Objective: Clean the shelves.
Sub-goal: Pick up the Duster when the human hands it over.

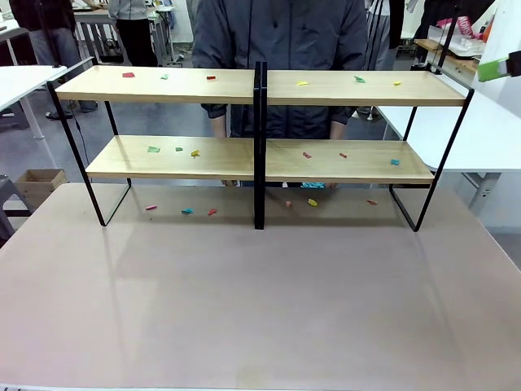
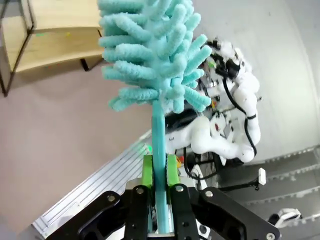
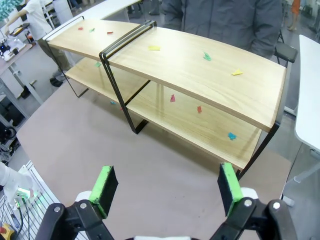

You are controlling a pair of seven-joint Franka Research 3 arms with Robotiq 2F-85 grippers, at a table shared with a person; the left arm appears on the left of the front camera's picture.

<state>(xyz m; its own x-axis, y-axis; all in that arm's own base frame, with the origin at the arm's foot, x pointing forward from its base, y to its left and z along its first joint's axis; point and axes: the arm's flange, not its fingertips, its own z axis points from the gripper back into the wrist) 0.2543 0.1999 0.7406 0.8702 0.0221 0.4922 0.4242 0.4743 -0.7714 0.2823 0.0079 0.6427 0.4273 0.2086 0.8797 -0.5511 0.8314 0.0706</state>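
Light-wood boards on thin black metal frames make up the shelves [image 1: 236, 86], two joined two-tier racks that stand side by side across the far half of a pinkish-beige table [image 1: 260, 309] and span nearly its whole width. Small coloured scraps [image 1: 303, 83] in red, green, yellow and blue lie scattered on the shelves' upper boards and lower boards, and more lie on the table beneath the shelves. A person in a dark grey jacket [image 1: 281, 32] stands just behind the shelves, at their middle, with the hands down behind the lower boards. In the left wrist view, the left gripper [image 2: 160, 171] is clamped tight on the thin teal handle of a fluffy teal duster [image 2: 150, 55], whose handle runs up between the green pads [image 2: 147, 172] and whose bushy head fans out above them; one end of the shelves [image 2: 60, 45] shows beyond the duster head, well apart from it. In the right wrist view, the right gripper [image 3: 166, 189] hangs above the table in front of the shelves [image 3: 190, 70], near their right end, its jaws spread wide with nothing between them. A green pad [image 1: 491, 70] shows past the shelves' right end at top-board height.
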